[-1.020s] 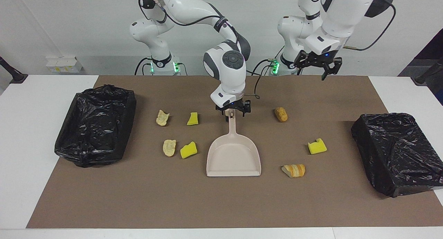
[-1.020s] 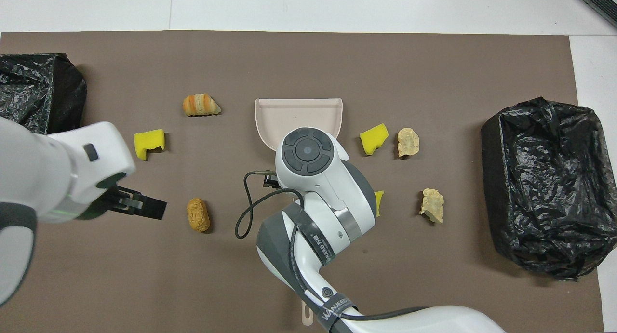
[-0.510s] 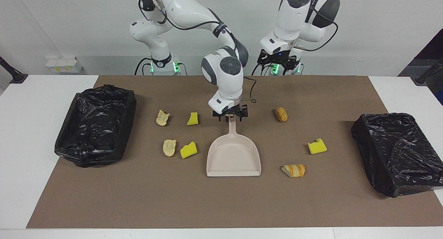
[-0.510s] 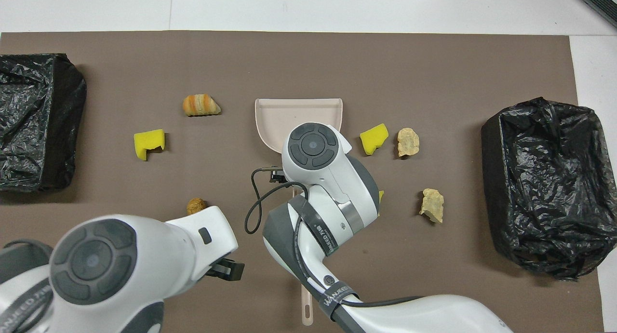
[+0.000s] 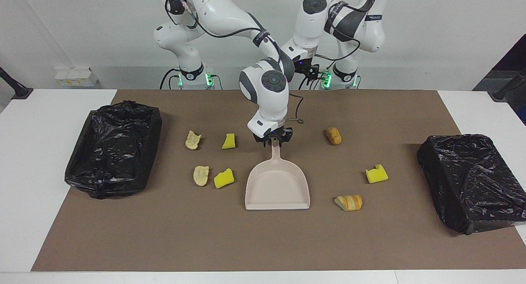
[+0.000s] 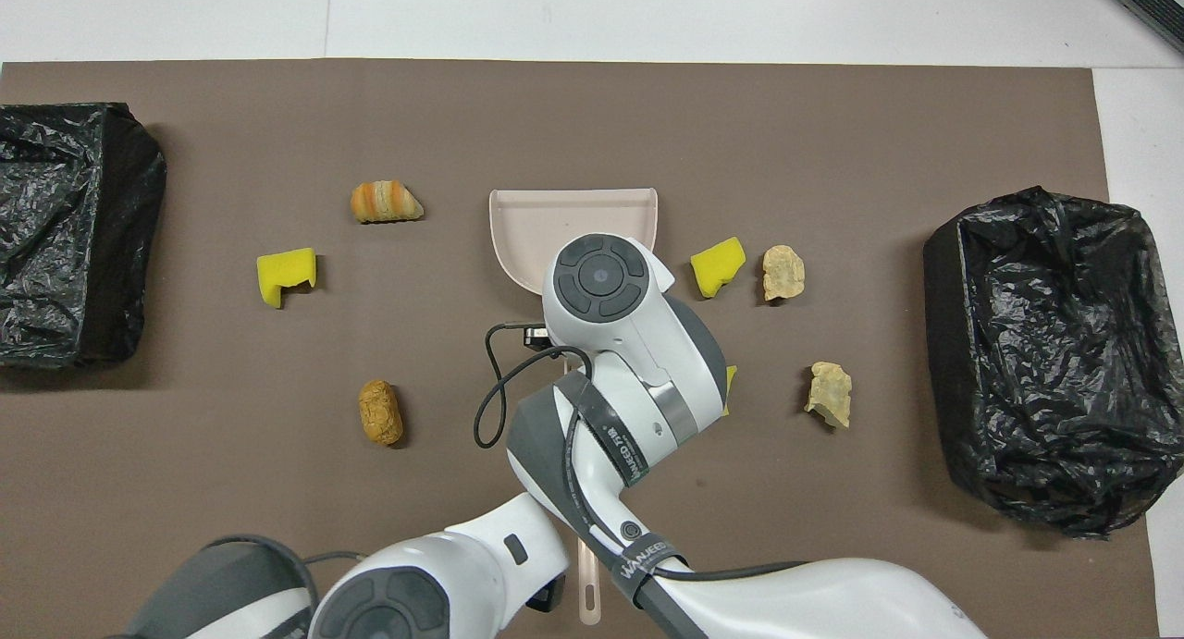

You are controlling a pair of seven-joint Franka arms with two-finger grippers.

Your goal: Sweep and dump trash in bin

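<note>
Closing on the dustpan (image 5: 277,187) handle, the right pincer (image 5: 273,141) is narrowed; the left pincer's (image 5: 309,72) spread is unclear.

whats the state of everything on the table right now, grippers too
dustpan: flat on the mat, empty
right gripper: closing on dustpan handle
left gripper: spread unclear, empty, moving near the bases
trash: seven scraps loose on mat, unswept
bagged bins: no scraps seen in either
</note>
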